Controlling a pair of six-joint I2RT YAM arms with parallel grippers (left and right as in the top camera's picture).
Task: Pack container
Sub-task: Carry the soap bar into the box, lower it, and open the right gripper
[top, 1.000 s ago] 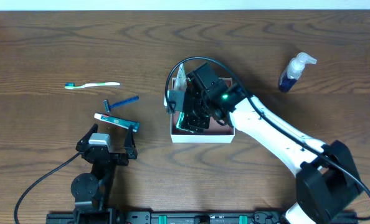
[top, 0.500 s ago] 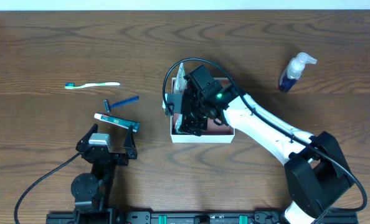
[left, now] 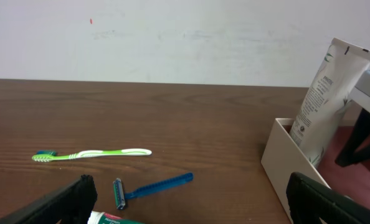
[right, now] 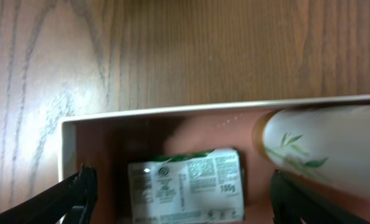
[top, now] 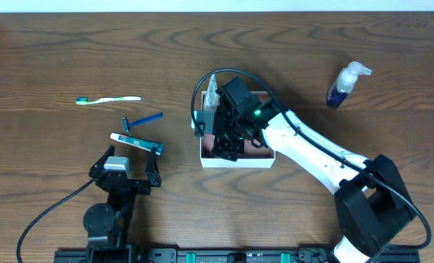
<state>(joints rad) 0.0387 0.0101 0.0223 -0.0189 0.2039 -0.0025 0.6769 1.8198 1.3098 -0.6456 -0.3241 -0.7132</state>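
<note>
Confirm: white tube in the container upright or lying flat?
Upright, tilted: the tube stands with its lower end inside the container, crimped end above the wall.

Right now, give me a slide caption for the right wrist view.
Open right hand above the container, a green-and-white packet flat on its floor and a leaf-printed white tube beside it.

1. In the overhead view, the right arm (top: 305,146) covers most of the container (top: 239,161), so its floor is largely hidden.
2. In the right wrist view, the white tube (right: 322,143) runs off the right edge. The green-and-white packet (right: 185,186) is cut by the bottom edge, and most of its print is too small to read.
3. In the left wrist view, only a sliver of the toothpaste box (left: 113,218) shows at the bottom edge.
</note>
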